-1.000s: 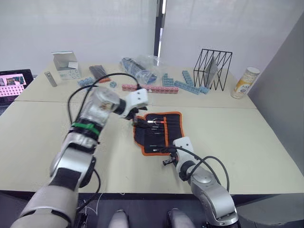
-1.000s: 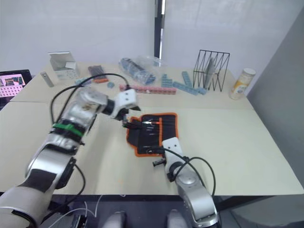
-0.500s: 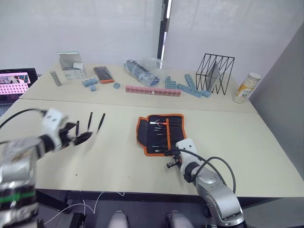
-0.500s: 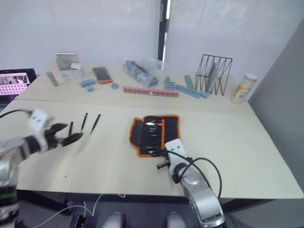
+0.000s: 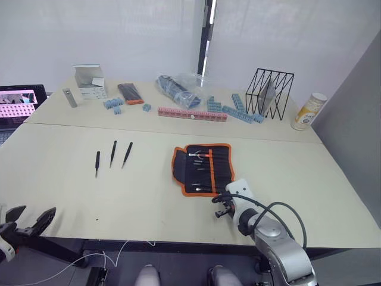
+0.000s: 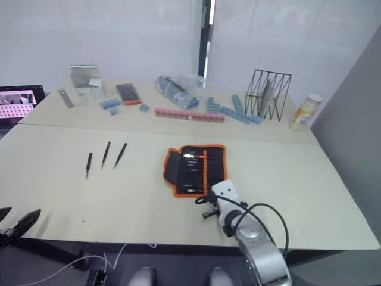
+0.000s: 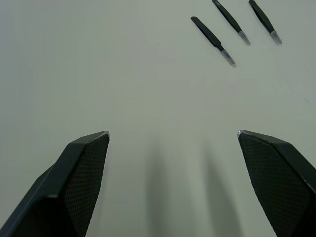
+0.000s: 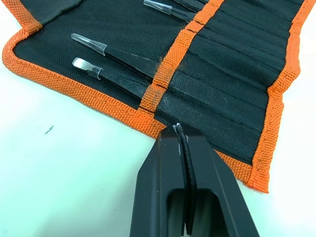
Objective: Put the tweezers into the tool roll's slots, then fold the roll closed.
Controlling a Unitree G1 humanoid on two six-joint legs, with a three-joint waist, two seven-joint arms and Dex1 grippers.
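The tool roll [image 5: 202,168] lies unrolled at the table's middle, black with orange trim. Two tweezers [image 8: 114,53] with clear tip caps sit in its slots near the front edge, and further ones [image 8: 170,11] sit deeper in. Three loose black tweezers [image 5: 112,153] lie side by side on the table left of the roll, also in the left wrist view [image 7: 230,22]. My right gripper [image 8: 177,131] is shut and empty, its tip right at the roll's orange front edge [image 5: 221,208]. My left gripper [image 5: 28,215] hangs open at the table's near left edge, short of the loose tweezers.
Along the back stand a laptop [image 5: 21,101], a white box [image 5: 88,81], a black-and-orange flat pack [image 5: 128,93], blue bricks [image 5: 113,104], a pink brick row [image 5: 191,113], a plastic bag [image 5: 178,86], a wire rack [image 5: 269,90] and a yellow can [image 5: 308,108].
My left arm has swung from over the roll far to the left and down to the table's near edge. The right gripper stays by the roll's front edge. The camera view has shifted.
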